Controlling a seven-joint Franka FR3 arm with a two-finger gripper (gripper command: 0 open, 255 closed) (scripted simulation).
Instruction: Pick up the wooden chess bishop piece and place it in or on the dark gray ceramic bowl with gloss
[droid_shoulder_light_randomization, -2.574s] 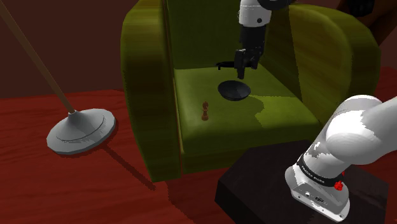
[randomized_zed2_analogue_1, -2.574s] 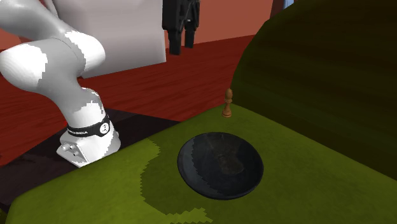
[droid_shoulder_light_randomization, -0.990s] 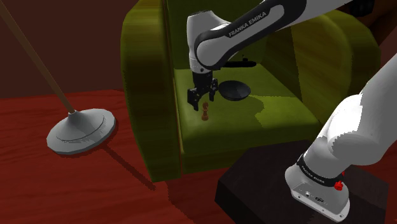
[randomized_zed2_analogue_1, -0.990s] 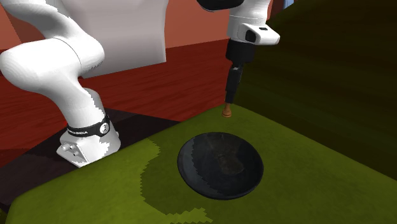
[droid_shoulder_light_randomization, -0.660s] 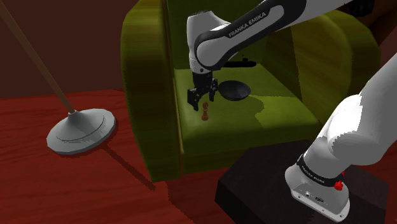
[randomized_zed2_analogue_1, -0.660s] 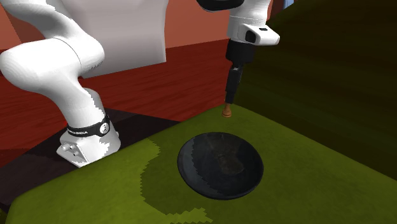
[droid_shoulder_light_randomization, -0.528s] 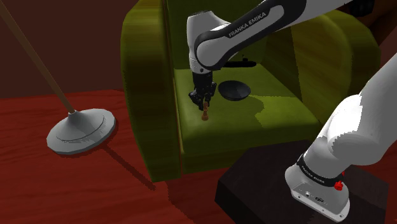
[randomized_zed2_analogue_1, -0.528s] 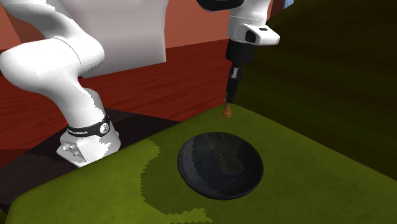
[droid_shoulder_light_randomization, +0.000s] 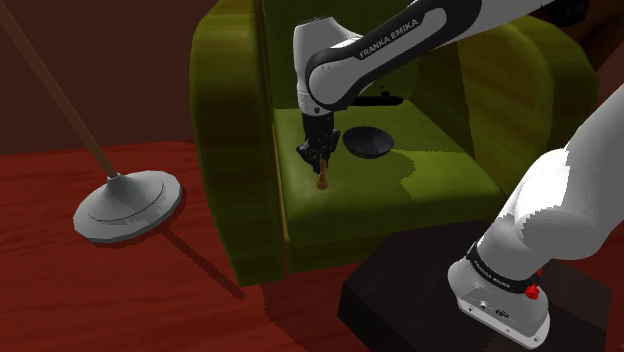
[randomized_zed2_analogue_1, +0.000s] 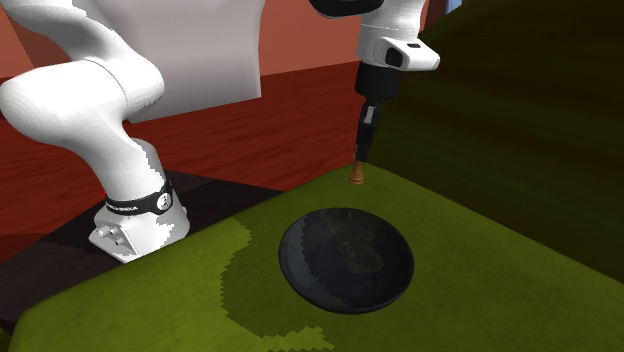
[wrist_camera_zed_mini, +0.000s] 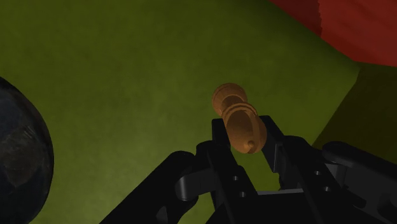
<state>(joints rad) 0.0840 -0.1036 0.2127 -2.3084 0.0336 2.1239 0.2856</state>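
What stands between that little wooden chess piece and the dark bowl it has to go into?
Nothing visible does. The end effector clasps the bishop, and just bare green seat cushion lies between it and the dark bowl, which sits apart from it on the same seat.

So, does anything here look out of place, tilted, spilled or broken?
Nothing looks damaged or spilled. The bishop stands upright on the green armchair seat, its top clasped by the end effector. The dark bowl sits level nearby. Only the setting is unusual: both rest on a chair cushion.

opposed exterior views, shared seat (droid_shoulder_light_randomization: 430, 165) and bowl (droid_shoulder_light_randomization: 367, 143)
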